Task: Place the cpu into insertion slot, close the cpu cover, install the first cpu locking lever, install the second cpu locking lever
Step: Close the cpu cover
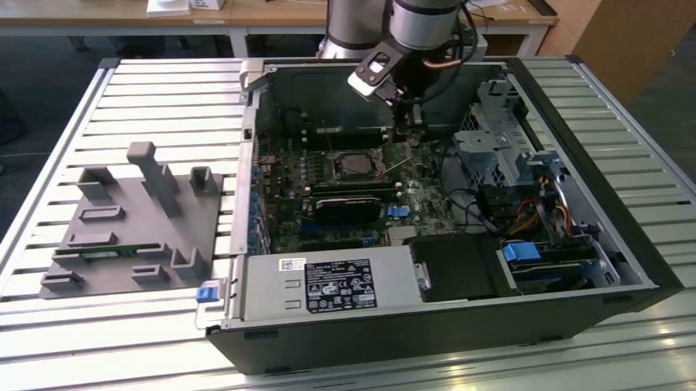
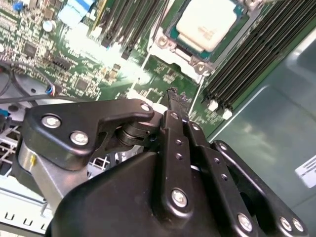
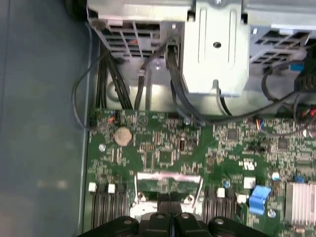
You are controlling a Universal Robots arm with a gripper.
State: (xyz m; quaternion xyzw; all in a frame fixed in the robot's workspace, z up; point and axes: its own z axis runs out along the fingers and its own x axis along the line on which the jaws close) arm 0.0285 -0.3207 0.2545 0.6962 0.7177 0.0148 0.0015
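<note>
The cpu [image 2: 205, 22], pale and square, lies flat in the insertion slot [image 2: 170, 34], its teal edge showing all round. In the exterior view the insertion slot [image 1: 354, 165] sits mid-board inside the open case. My gripper [image 2: 172, 93] is shut with nothing seen between its black fingers, hovering just off the slot's side. In the exterior view the gripper [image 1: 413, 138] hangs to the slot's right. The cpu cover [image 3: 168, 176], a thin silvery frame, appears tilted up just beyond my fingertips. Two thin wire levers [image 3: 136, 186] [image 3: 201, 186] stand raised on either side of it.
Black memory slots [image 2: 256, 54] flank the socket. Cables [image 3: 177, 98] and a metal drive cage [image 3: 215, 49] lie beyond the board. The power supply [image 1: 326, 285] fills the case front. A grey fixture [image 1: 130, 228] stands on the slatted table at the exterior view's left.
</note>
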